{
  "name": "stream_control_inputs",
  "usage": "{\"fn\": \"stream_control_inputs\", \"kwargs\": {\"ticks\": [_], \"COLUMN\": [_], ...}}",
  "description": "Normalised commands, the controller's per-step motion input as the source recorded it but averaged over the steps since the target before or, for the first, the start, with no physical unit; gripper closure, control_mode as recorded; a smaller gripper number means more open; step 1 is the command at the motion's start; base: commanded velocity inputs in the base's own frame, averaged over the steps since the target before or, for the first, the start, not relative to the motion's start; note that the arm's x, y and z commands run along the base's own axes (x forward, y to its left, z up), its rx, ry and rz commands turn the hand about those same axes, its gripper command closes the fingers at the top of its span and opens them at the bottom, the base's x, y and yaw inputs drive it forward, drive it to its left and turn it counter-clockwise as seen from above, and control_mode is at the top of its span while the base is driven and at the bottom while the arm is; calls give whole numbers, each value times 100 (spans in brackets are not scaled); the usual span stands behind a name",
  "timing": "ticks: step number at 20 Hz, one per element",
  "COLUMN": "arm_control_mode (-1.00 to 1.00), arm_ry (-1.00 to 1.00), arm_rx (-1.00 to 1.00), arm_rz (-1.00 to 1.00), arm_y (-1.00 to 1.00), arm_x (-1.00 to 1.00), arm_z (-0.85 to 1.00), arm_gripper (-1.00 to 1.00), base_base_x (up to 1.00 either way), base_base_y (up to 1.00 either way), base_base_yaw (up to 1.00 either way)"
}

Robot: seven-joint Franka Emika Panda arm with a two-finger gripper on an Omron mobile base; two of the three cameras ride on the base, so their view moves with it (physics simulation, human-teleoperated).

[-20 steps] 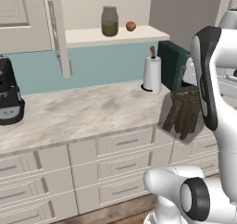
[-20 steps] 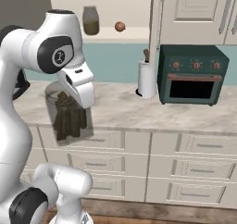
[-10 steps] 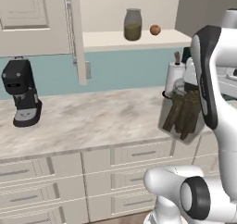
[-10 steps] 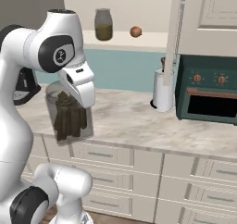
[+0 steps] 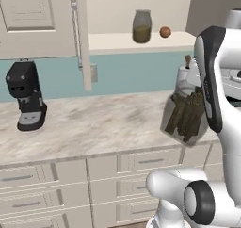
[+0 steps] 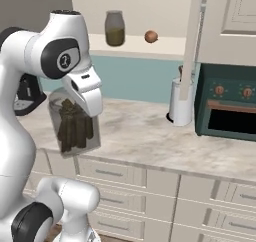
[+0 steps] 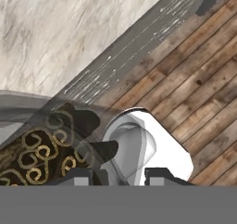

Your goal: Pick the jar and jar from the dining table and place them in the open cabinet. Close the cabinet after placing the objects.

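Across the last second the whole picture has slid rightward in both base views, which reads as the base driving along the counter, not as things moving: the black coffee machine (image 5: 27, 102) now stands at the left of the left base view and the open cabinet (image 5: 141, 41) shelf sits nearer the upper centre. That brings the carried load closer to its shelf. On that shelf, upper centre, the small jar (image 5: 141, 26) with olive-green contents stands upright, well apart from the orange-brown ball (image 5: 164, 32) just to its right, so one jar looks already placed. At centre right the large jar (image 5: 185, 118) with dark sticks hangs in the air in front of the counter edge, pinched by the gripper (image 6: 85, 111); the jaws themselves are hidden behind the hand. Its long axis runs near vertical, leaning a little, mouth upward toward the hand. Further right stands the white holder (image 6: 180, 103) beside the green oven (image 6: 227, 106).
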Motion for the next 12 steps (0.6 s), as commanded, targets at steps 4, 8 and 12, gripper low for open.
{"fn": "stream_control_inputs", "kwargs": {"ticks": [4, 8, 12], "arm_control_mode": [100, 100, 100], "arm_ry": [0, 0, 0], "arm_rx": [0, 0, 0], "arm_rz": [0, 0, 0], "arm_y": [0, 0, 0], "arm_x": [0, 0, 0], "arm_z": [0, 0, 0], "arm_gripper": [100, 100, 100], "base_base_x": [56, 36, 15], "base_base_y": [0, 0, 0], "base_base_yaw": [-1, -8, -18]}}
